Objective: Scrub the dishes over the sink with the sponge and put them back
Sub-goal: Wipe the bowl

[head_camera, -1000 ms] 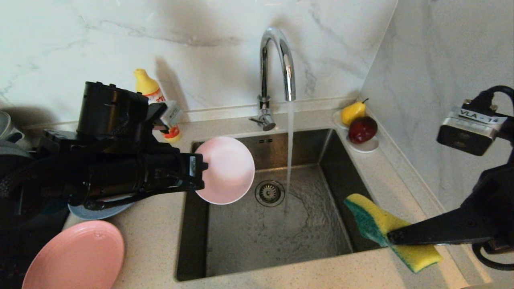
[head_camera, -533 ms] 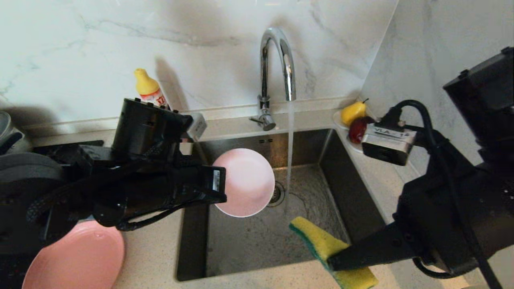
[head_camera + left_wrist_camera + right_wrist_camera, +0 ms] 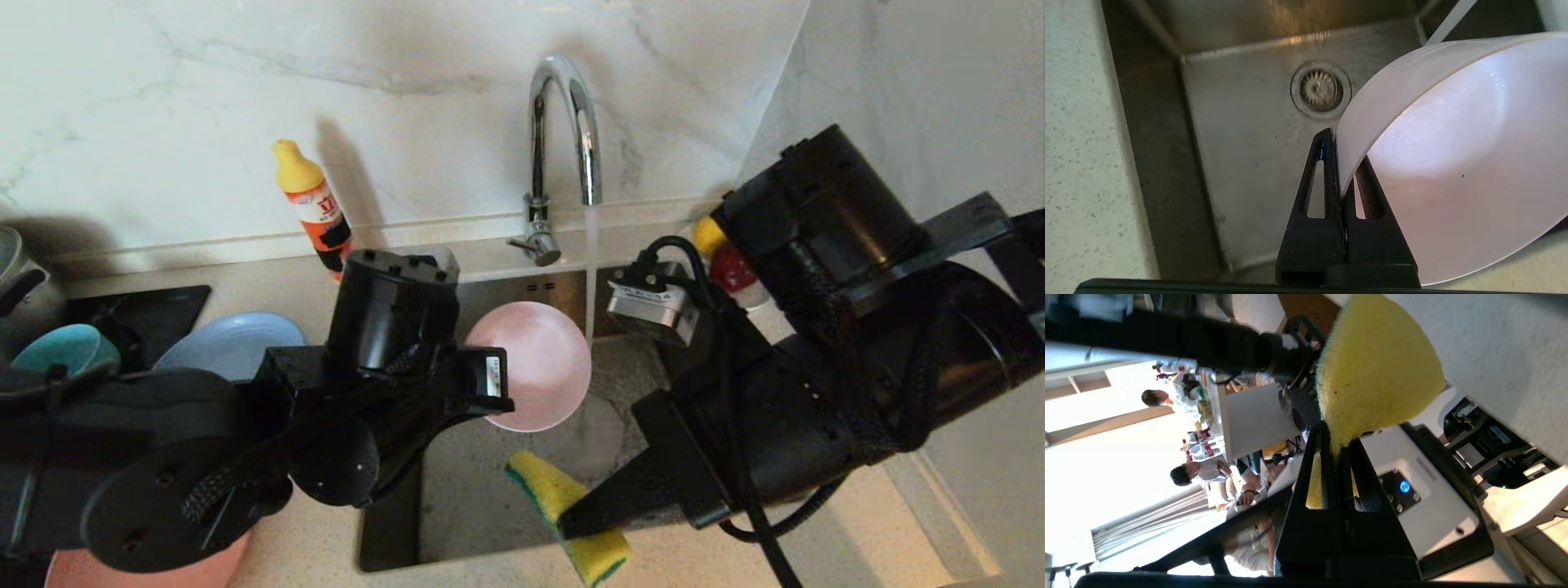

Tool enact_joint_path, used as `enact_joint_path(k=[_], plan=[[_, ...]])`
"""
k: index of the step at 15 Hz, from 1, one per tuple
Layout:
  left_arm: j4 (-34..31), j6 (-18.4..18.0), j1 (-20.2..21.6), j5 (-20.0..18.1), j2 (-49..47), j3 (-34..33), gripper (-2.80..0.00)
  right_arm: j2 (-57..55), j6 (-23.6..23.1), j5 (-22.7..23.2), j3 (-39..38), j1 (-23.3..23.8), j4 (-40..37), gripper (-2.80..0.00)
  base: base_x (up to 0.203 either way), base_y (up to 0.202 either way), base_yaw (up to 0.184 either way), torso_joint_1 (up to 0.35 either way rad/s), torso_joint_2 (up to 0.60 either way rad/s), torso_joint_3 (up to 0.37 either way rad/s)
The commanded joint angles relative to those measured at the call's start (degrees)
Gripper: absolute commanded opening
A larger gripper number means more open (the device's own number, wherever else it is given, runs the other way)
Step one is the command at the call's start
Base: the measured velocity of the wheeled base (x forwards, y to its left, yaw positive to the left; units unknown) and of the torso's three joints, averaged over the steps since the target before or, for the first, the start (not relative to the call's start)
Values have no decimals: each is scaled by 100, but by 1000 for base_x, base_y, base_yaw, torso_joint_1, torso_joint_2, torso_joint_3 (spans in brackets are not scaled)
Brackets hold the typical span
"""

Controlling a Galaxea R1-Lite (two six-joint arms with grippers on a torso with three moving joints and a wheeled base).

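Now the left gripper (image 3: 508, 403) is clenched on the near-left rim of the pale pink bowl (image 3: 535, 363), holding it tilted over the sink (image 3: 392, 523), just left of the faucet stream. The right gripper (image 3: 563, 527) grasps the sponge (image 3: 545, 485) near and slightly right of the bowl, its long axis slanting far-left toward the bowl's open face.

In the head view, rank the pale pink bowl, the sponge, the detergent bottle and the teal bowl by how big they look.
1. Pale pink bowl, largest.
2. Sponge and detergent bottle: about alike; fingers hide part of the sponge, so no ranking.
3. Teal bowl, smallest showing, partly hidden by the left arm.
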State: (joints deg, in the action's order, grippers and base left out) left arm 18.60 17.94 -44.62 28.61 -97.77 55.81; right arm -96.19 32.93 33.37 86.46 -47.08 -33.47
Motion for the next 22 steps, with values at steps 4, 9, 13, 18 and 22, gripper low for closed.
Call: enact_joint_path(k=[4, 9, 13, 18, 22], plan=[[91, 16, -82, 110, 45, -119, -280, -580, 27, -59, 409, 211, -36, -280, 0, 0, 0, 0, 0, 0], [411, 33, -82, 66, 224, -494, -280, -754, 30, -59, 550, 377, -17, -280, 0, 0, 0, 0, 0, 0], [645, 16, -82, 66, 232, -589, -280, -840, 22, -59, 643, 471, 7, -280, 0, 0, 0, 0, 0, 0], [653, 25, -135, 39, 241, -641, -280, -969, 19, -59, 809, 535, 22, -280, 0, 0, 0, 0, 0, 0], [649, -1, -201, -1, 346, -725, -280, -1042, 21, -50, 1014, 642, 19, -280, 0, 0, 0, 0, 0, 0]])
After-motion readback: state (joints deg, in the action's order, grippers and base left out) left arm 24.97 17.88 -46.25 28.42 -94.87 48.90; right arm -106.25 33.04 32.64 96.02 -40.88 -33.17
